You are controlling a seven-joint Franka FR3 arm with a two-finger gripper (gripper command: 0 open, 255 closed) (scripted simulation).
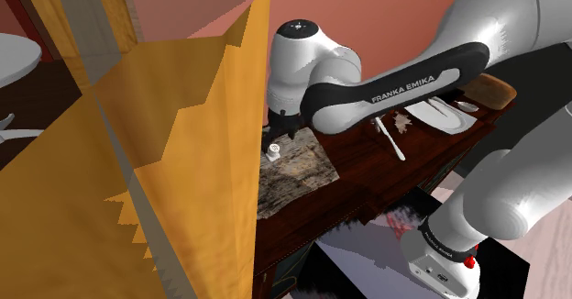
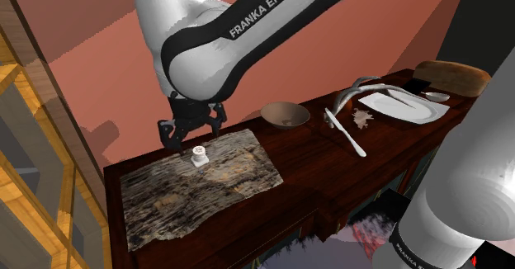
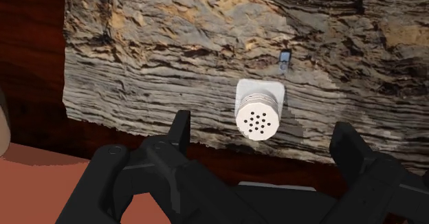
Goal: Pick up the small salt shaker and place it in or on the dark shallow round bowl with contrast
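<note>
A small white salt shaker with a perforated top stands upright on a rough bark-patterned mat on the dark wooden table. The black gripper hovers just above it, open, with the fingers apart and not touching it. In the wrist view the shaker sits on the mat between and just beyond the two fingers, with the gripper centred over it. The shoulder view shows the shaker under the gripper. A shallow brownish round bowl rests on the table just past the mat's corner.
A long white utensil, a white plate and a brown loaf lie further along the table. A wide orange panel covers the shoulder view's left. A salmon wall runs behind the table.
</note>
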